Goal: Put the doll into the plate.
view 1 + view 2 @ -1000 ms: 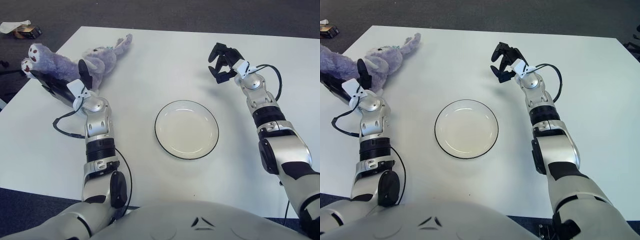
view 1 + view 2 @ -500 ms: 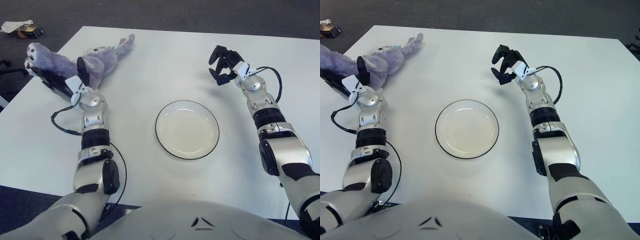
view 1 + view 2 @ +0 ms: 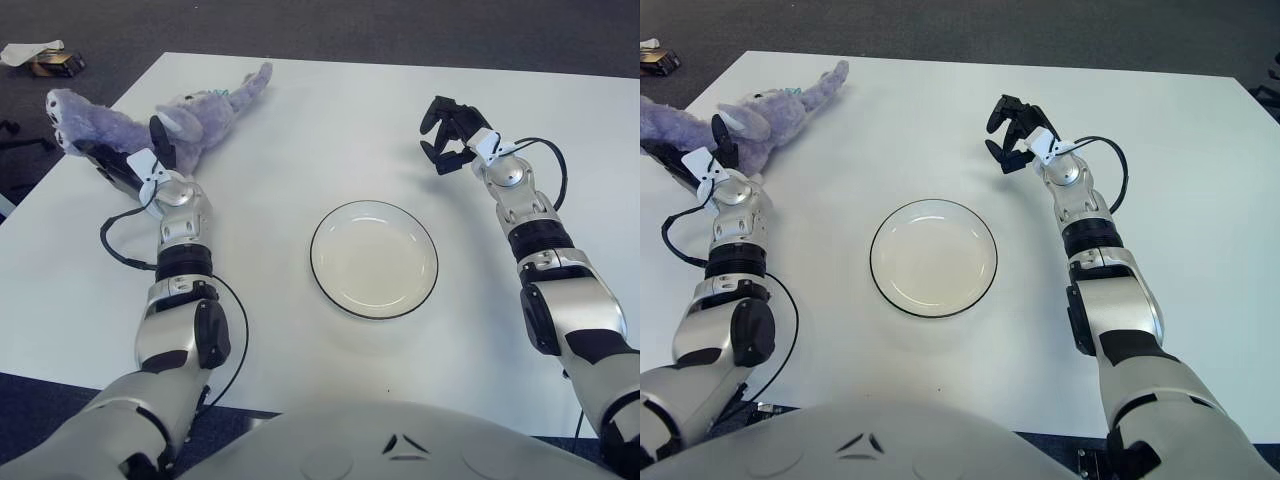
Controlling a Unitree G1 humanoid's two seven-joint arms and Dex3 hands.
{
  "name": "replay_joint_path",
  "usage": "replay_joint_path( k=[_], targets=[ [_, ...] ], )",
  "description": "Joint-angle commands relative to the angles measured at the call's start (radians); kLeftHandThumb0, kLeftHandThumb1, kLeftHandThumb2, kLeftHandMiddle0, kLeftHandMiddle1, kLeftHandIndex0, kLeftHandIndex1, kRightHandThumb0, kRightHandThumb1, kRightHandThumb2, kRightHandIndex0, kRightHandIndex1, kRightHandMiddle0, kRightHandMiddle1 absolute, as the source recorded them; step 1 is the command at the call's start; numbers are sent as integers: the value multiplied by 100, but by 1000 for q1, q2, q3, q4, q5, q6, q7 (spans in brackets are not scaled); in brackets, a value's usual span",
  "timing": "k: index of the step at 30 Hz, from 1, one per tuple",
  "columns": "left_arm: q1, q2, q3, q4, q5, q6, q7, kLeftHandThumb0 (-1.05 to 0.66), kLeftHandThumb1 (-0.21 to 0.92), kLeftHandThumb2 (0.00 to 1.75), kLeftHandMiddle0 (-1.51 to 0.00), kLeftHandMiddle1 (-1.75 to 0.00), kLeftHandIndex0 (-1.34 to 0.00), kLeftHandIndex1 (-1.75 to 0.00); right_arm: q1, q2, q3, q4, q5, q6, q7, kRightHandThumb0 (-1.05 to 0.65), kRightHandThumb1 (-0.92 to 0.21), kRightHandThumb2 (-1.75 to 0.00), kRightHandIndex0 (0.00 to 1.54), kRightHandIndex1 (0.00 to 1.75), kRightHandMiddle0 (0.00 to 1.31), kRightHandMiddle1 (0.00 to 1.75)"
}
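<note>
1. At the far left corner of the white table (image 3: 300,120), the doll (image 3: 150,120), a lilac-grey plush animal, is seen lying on its side, well apart from the plate (image 3: 374,259), which sits bare near the table's middle.
2. The left hand (image 3: 130,165) is placed against the doll's near side, its dark fingers pressed into the plush body; they have not yet closed on it.
3. The right hand (image 3: 450,133) is held beyond the plate on the right, its fingers curled together around nothing.
4. The doll is judged to be light, soft and compressible, neither slippery nor fragile; sagging limbs are to be expected once it is raised.
5. The thick torso is judged the best place for a hold, since a long ear or a leg would let the body swing.
6. No brand, label or legible writing can be made out on the doll, the plate or the table.
</note>
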Motion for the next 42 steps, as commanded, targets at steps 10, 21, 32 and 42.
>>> replay_joint_path(
  k=[10, 21, 32, 42],
  targets=[
    [-106, 30, 25, 170, -56, -70, 60, -104, 87, 16, -3, -2, 0, 0, 18, -18, 4, 21, -5, -9, -1, -1, -24, -139, 66, 175, 48, 167],
    [-149, 58, 9, 259, -62, -44, 83, -101, 88, 17, -2, -1, 0, 0, 24, -23, -2, 35, 7, -12, 9, -1, -25, -140, 65, 175, 44, 173],
    [-162, 96, 10, 324, -95, -42, -16, -85, 67, 50, -9, -163, 0, -156, 34, -23, -14, 51, 29, -14, 35, -1, -27, -138, 64, 175, 41, 174],
    [-182, 107, 20, 361, -139, -37, -43, -63, 53, 76, -29, -174, -16, -174, 38, -29, -17, 59, 23, -30, 43, -1, -28, -137, 64, 175, 40, 174]
  ],
)
